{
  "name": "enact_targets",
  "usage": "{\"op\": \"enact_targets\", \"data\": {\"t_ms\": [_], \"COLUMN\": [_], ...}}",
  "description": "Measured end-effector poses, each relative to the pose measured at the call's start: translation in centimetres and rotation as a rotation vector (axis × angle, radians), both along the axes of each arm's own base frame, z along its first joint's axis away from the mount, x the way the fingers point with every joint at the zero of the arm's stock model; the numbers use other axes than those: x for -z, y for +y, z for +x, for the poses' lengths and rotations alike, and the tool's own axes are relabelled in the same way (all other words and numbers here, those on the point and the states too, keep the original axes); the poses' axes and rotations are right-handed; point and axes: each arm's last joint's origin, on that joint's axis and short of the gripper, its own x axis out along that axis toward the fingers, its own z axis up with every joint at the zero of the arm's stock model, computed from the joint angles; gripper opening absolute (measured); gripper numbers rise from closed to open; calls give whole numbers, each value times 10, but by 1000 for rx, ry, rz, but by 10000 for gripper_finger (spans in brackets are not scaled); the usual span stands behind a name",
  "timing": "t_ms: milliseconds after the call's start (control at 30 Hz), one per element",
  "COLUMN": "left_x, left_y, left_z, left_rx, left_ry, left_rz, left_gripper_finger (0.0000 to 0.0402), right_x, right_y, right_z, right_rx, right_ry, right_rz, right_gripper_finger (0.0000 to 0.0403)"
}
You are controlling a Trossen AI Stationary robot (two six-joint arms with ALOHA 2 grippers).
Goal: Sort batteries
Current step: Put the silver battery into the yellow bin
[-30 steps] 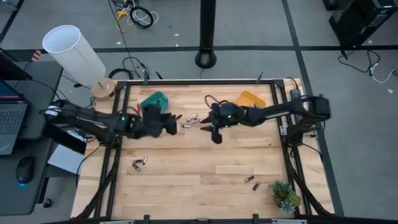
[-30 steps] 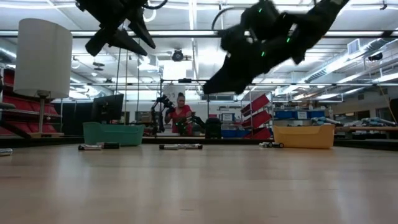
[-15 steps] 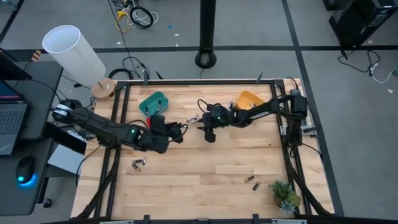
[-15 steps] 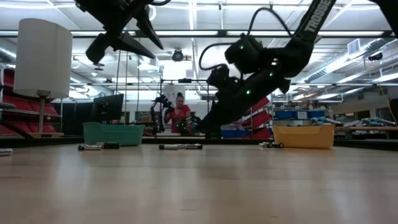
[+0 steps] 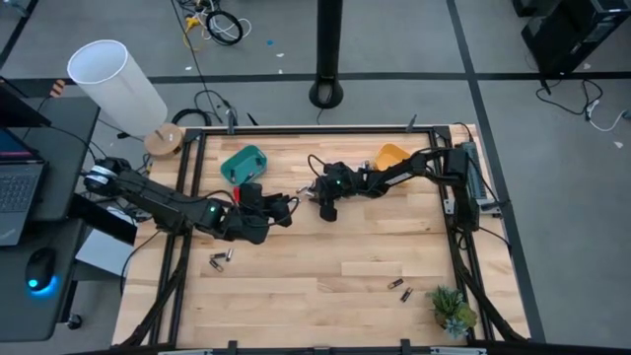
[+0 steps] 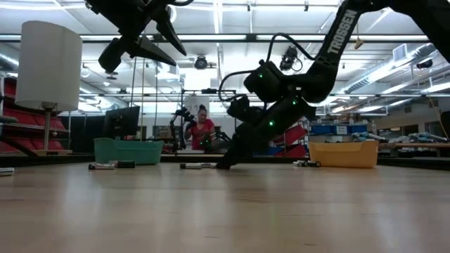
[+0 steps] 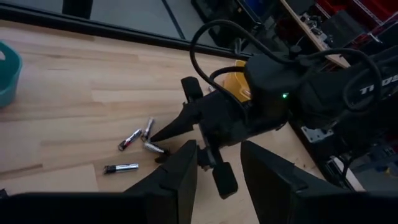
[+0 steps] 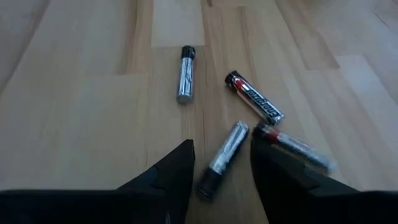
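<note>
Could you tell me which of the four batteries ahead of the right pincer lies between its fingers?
The silver battery with the dark end sits between the open right pincer's fingers; the other three batteries lie farther off.

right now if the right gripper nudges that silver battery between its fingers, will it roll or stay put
Likely rolls: the silver cylindrical battery lies on its side on the smooth wooden table. It looks rigid, so the open right gripper should pinch it cleanly, though the shiny casing may slip and it could bump the red-tipped battery close by.
</note>
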Motion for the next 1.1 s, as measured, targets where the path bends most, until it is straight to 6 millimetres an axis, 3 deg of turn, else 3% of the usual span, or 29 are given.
{"op": "enact_targets", "data": {"t_ms": [267,367,500,667,867,1100], "left_x": [0,0,0,0,1,1], "left_y": [0,0,0,0,0,1], "left_z": [0,0,0,0,-1,-1], "left_rx": [-3,-3,-3,-3,0,15], "left_ry": [2,2,1,3,16,52], "left_rz": [4,4,3,4,12,51], "left_gripper_finger": [136,136,136,136,136,136], "right_x": [6,8,9,4,-30,-92], "right_y": [4,4,5,6,3,-14], "right_z": [0,-1,-2,-5,-25,-61], "right_rx": [8,12,3,-25,-48,-10], "right_ry": [32,49,72,89,181,259], "right_rz": [4,13,25,77,97,76], "right_gripper_finger": [146,112,34,28,24,24]}}
